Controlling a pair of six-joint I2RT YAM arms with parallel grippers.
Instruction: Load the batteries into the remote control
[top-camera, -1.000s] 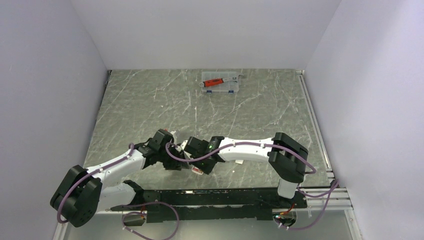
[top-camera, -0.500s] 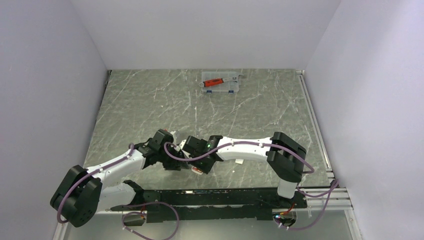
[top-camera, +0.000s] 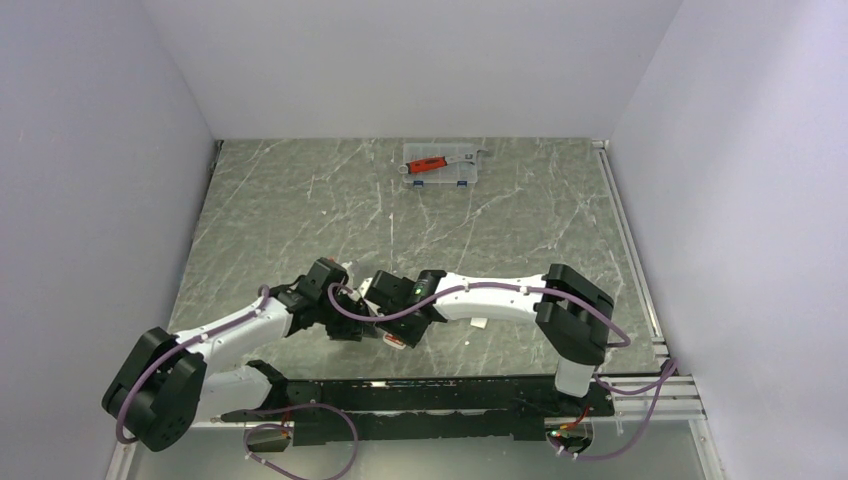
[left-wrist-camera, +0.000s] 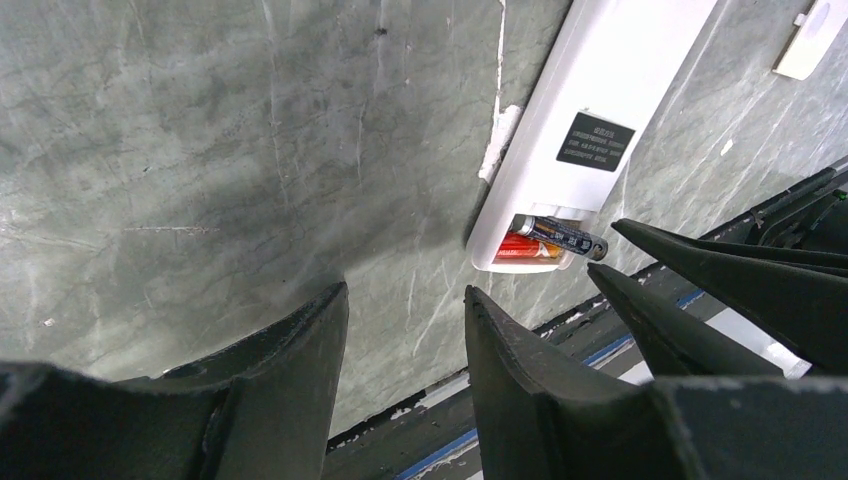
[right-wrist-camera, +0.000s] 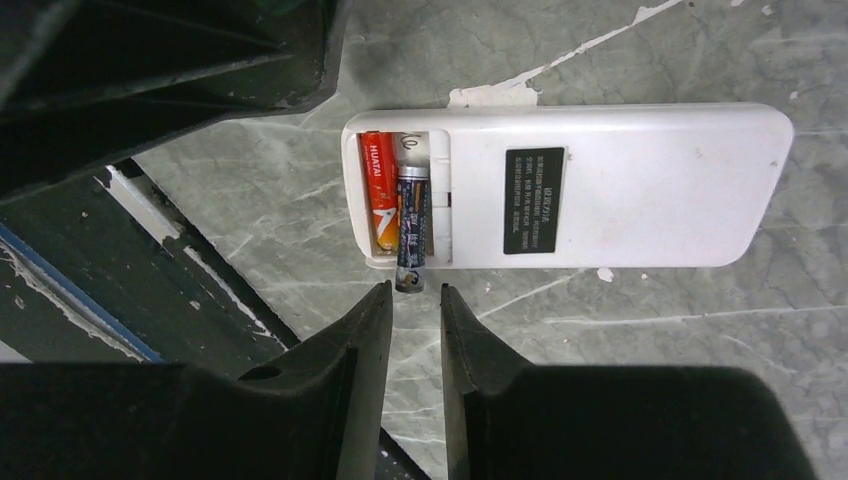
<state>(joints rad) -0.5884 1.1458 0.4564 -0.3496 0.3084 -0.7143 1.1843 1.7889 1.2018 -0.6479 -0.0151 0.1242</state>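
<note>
The remote control (right-wrist-camera: 620, 185) lies white back up on the table, with its battery recess open at one end. An orange battery (right-wrist-camera: 378, 190) sits seated in the recess. A dark battery (right-wrist-camera: 411, 225) lies beside it at a slant, its end sticking out over the remote's edge. My right gripper (right-wrist-camera: 415, 293) is narrowly open, its tips right at that protruding end and not clamped on it. My left gripper (left-wrist-camera: 405, 295) is open and empty just short of the remote (left-wrist-camera: 600, 100). In the top view both grippers meet near the front edge, left (top-camera: 348, 328) and right (top-camera: 387, 322).
A small white square piece (top-camera: 479, 323) lies right of the grippers and also shows in the left wrist view (left-wrist-camera: 810, 30). A clear plastic case (top-camera: 441, 165) with a red-handled tool stands at the back. The dark mounting rail (top-camera: 450, 395) runs along the front edge.
The right arm has shifted very slightly to the left. The left arm, the remote and the batteries show no visible change.
</note>
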